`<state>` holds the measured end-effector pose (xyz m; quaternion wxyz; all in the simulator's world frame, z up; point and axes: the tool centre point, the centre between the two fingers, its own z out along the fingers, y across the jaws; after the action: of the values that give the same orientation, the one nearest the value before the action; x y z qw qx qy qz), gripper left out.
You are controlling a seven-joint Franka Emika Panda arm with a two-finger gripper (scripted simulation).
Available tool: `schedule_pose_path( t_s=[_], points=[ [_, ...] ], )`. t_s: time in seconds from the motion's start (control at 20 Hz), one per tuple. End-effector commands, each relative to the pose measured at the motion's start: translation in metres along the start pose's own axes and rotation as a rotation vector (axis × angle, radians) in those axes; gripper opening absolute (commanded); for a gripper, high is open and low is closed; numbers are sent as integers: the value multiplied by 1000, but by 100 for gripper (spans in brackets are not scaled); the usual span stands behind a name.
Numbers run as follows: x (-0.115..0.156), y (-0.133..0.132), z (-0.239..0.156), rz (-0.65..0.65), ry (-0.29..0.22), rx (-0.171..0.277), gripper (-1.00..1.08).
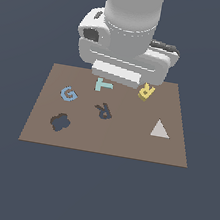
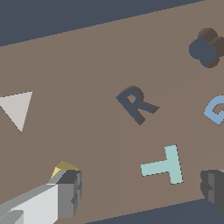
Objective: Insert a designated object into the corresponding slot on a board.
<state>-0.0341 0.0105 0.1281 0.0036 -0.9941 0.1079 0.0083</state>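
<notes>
Pieces lay scattered across the large flat brown rectangular board (image 1: 104, 141), and you could read them across the exterior view from its left. First came the dark blob-shaped cutout (image 1: 59, 122) near the left edge, then the blue letter G (image 1: 68, 94) just behind it. Next was the light teal letter T (image 1: 104, 85), fully in view just in front of the arm's white wrist housing, and in front of it the dark navy R-shaped slot (image 1: 103, 111), sunk into the board near its middle. Farther right sat the small yellow R-shaped block (image 1: 146, 91), close to the back edge, and nearest the exterior view's right lay a pale grey flat triangle (image 1: 160, 129).

Your gripper (image 2: 140, 192) stood spread wide. In the wrist view one grey finger (image 2: 70, 192) sat just beside the yellow block, which peeked out behind it, while the other finger showed far across the frame. Nothing was held between them. I judge the jaws were opened that wide to straddle the block, though they looked off-centre from it.

Between block and slot the board was bare. The teal T lay just beside that path, and the triangle sat well apart from it.
</notes>
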Motion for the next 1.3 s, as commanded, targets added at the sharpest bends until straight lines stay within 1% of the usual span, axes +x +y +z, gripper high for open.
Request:
schedule_pose_path(
  t_s=[0.0, 0.35, 0.6, 0.95, 1.25],
  points=[
    [-9, -8, 8, 38, 2, 0, 100],
    [-35, -36, 35, 174, 8, -1, 100],
    [-50, -57, 53, 260, 12, -1, 100],
    [-61, -78, 70, 344, 16, -2, 100],
    [-65, -89, 78, 381, 18, -2, 100]
  ],
)
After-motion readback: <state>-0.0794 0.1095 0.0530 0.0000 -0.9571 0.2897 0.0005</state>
